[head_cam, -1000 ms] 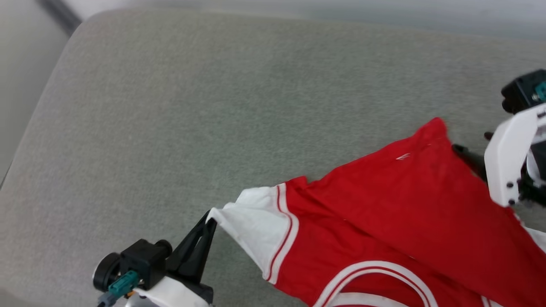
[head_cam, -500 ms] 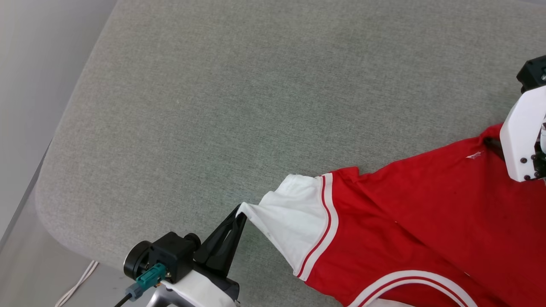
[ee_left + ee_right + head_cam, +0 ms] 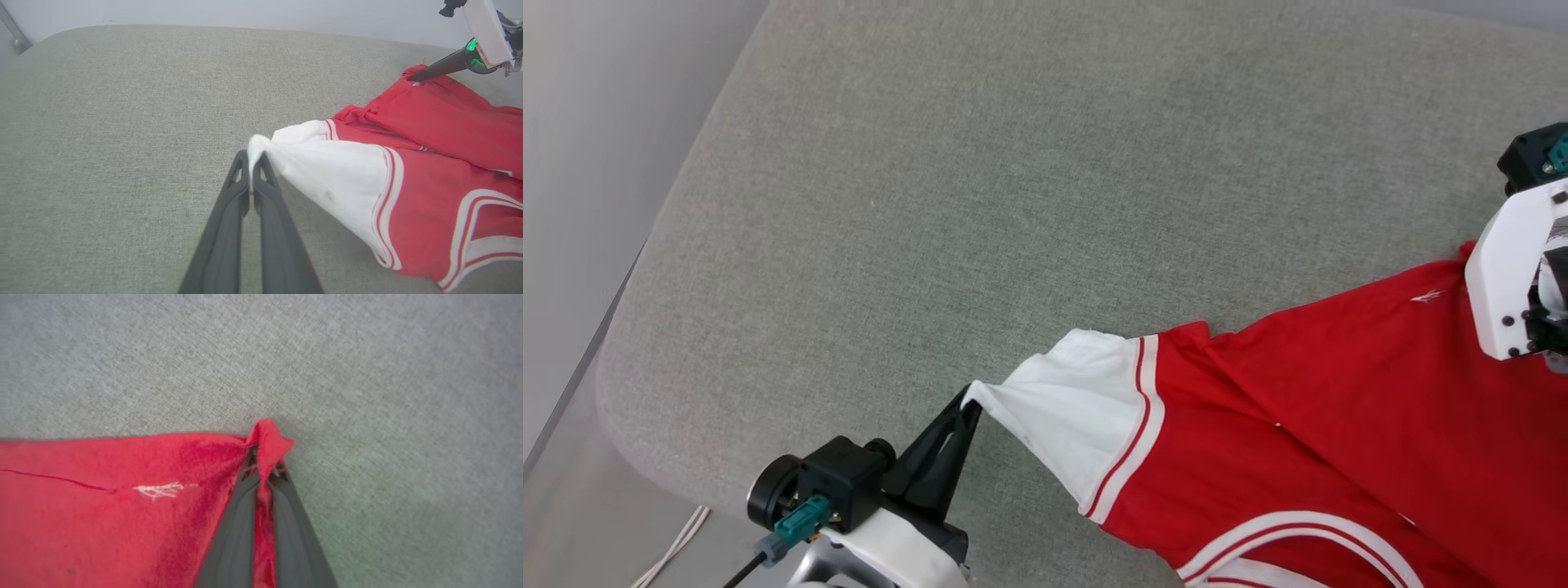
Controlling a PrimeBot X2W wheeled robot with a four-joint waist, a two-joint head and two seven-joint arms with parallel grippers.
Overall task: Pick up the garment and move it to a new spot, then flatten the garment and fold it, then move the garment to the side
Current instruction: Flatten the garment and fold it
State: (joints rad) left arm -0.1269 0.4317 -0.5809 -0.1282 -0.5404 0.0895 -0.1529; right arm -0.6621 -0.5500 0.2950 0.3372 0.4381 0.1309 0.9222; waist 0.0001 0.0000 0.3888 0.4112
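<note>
At about 7 o'clock in the head view, the left gripper (image 3: 970, 402) points its two dark fingers toward 1 o'clock. They are pressed together on the tip of the white sleeve (image 3: 1078, 408) of the garment (image 3: 1298, 408), and the cloth rises into a taut cone at the pinch. From those fingertips the garment runs toward 3 and 4 o'clock across the grey fabric cushion (image 3: 1013, 204): first the sleeve, then the red-and-white striped trim, then the red body, which is creased along a ridge heading toward 4 o'clock. A curved white band shows near 5 o'clock. At 3 o'clock the white housing of the right arm (image 3: 1507, 278) covers the garment's far red corner. In the right wrist view the right gripper (image 3: 263, 471) has its fingers closed on that corner — a nub of cloth bunches beyond the tips and a strip is caught between them. The rest of the red fabric spreads toward 9 o'clock from the pinch, lying on the cushion
</note>
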